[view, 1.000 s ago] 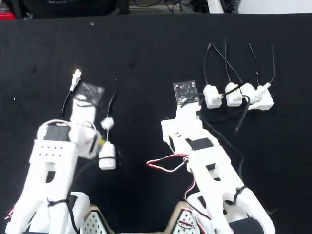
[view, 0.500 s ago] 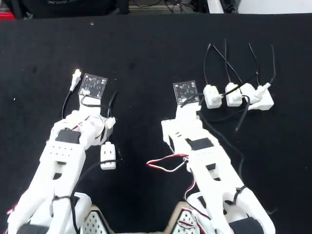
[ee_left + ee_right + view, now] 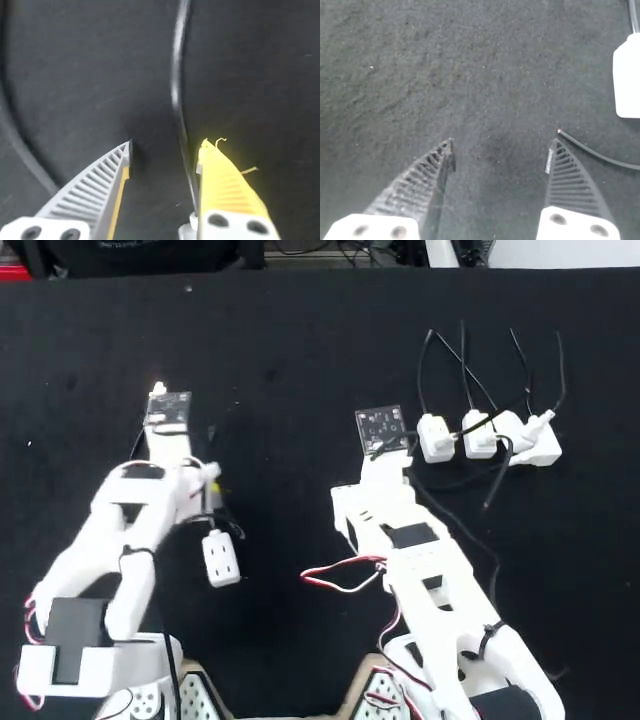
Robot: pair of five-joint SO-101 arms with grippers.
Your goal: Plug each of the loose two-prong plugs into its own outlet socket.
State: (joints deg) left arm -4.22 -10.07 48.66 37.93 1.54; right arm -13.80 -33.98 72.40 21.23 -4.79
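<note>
The bench point(image 3: 300, 340) is covered in a matte black cloth with a felt-like nap. On the left, a boxy white socket block point(image 3: 222, 560) lies flat beside the left arm, with narrow slots showing in its face. A small white plug point(image 3: 157, 391) sits farther out, just at the tip of that arm. The left gripper point(image 3: 166, 147) stands moderately open and empty, one finger ribbed grey plastic, the other yellow. A glossy black cable point(image 3: 177, 90) runs between them, close along the yellow finger. The right gripper point(image 3: 502, 145) is spread wide over bare cloth, holding nothing, both fingers ribbed and tapering to points. Near it a thin black wire point(image 3: 600, 156) crosses the cloth. Beyond the right arm, three smooth white blocks point(image 3: 480, 435) sit in a row, thin black leads looping from them.
</note>
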